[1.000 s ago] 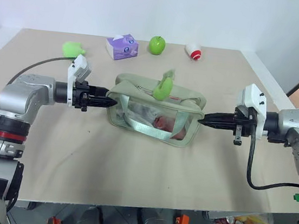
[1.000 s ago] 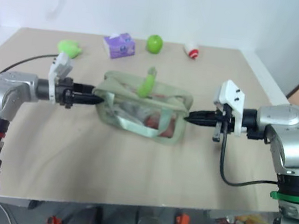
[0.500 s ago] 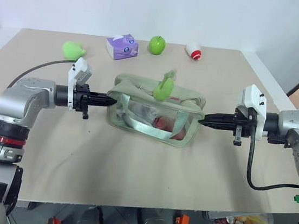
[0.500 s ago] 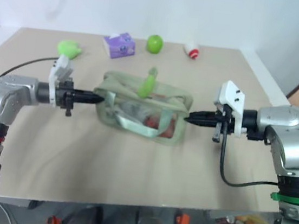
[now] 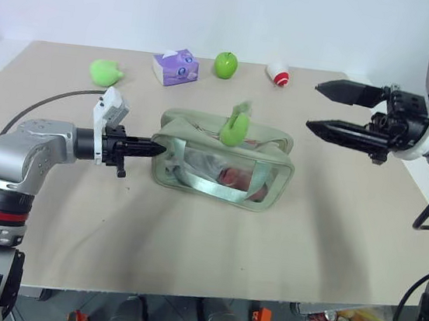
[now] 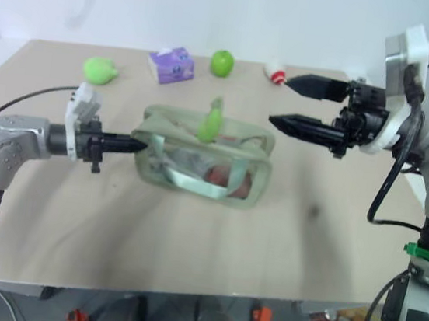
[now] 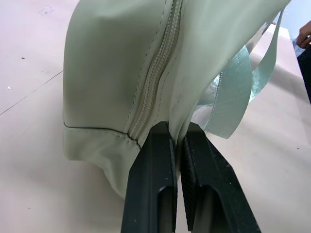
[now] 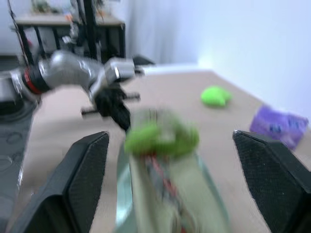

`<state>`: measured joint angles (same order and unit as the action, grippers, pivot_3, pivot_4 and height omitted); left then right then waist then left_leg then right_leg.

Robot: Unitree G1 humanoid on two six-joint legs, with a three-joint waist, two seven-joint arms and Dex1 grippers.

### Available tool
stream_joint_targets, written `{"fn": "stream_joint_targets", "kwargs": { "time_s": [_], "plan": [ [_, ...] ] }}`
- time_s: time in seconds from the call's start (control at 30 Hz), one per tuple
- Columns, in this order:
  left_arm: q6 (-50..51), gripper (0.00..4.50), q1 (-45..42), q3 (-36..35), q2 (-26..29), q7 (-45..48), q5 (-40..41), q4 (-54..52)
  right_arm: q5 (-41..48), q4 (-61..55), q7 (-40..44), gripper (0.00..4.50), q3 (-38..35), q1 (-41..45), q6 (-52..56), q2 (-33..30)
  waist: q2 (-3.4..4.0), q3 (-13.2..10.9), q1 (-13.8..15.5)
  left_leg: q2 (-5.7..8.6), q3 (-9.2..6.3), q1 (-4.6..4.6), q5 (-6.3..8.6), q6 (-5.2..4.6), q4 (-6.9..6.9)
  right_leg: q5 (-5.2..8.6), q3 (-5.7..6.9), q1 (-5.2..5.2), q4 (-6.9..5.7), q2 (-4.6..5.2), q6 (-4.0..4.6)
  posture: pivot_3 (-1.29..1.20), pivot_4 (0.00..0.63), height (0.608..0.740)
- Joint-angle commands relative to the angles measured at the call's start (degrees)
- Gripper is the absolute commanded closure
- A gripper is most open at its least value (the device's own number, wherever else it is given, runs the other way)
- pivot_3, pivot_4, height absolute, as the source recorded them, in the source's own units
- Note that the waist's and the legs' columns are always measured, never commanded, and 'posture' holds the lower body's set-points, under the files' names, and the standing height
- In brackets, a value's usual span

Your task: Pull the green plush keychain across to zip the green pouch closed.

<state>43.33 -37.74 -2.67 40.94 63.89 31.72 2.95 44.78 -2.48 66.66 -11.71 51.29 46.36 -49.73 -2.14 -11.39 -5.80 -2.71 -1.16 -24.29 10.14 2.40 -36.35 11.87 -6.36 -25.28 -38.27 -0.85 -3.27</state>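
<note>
While the left gripper (image 5: 157, 148) is pinching the green pouch (image 5: 222, 165) end on the counter (image 5: 188, 243), the right gripper (image 5: 315, 105) is hovering wide open and empty; the green plush keychain (image 5: 234, 128) is sitting mid-zipper, not yet pulled.

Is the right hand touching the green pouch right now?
Apart. In the left eye view the right hand hangs open above the table, up and to the side of the green pouch, with bare table between them.
</note>
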Motion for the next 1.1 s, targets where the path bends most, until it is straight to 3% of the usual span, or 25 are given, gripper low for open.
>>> {"fn": "stream_joint_targets", "kwargs": {
  "time_s": [0.03,0.2,0.4,1.1],
  "plan": [
    [0.0,4.5,0.47,-2.43,-0.01,-1.09,1.85,-3.5,2.96,-0.07,-4.86,0.39,0.68,3.09,6.59,1.88,0.0,0.0,0.06,0.0,-0.01,0.0,0.0,0.0,0.0,0.0,0.0,0.0,0.0,0.0,0.0,0.0,0.15,0.74],
    [0.11,4.5,1.79,-2.46,-0.38,-2.5,2.67,-5.35,8.09,-5.08,-7.8,0.39,3.26,0.4,17.52,3.25,0.0,0.0,0.27,0.02,-0.03,-0.08,0.0,0.0,0.01,0.0,0.0,-0.01,0.01,0.02,-0.01,0.0,0.15,0.74],
    [0.32,4.5,2.77,-2.58,0.02,-3.11,3.29,-6.35,9.77,-7.31,-12.23,0.39,3.54,-0.33,21.45,5.58,0.0,0.0,0.33,0.02,-0.03,-0.11,0.02,-0.03,0.02,-0.04,0.01,-0.03,0.02,0.02,-0.14,0.0,0.15,0.74],
    [0.04,4.5,3.42,-2.45,-0.47,-4.08,3.79,-7.03,6.58,-6.74,-11.71,0.39,11.33,0.86,17.85,10.8,0.0,0.0,0.39,0.02,-0.04,-0.12,0.01,-0.03,0.01,-0.02,0.03,-0.02,0.07,0.02,-0.1,0.0,0.15,0.74]
  ]
}}
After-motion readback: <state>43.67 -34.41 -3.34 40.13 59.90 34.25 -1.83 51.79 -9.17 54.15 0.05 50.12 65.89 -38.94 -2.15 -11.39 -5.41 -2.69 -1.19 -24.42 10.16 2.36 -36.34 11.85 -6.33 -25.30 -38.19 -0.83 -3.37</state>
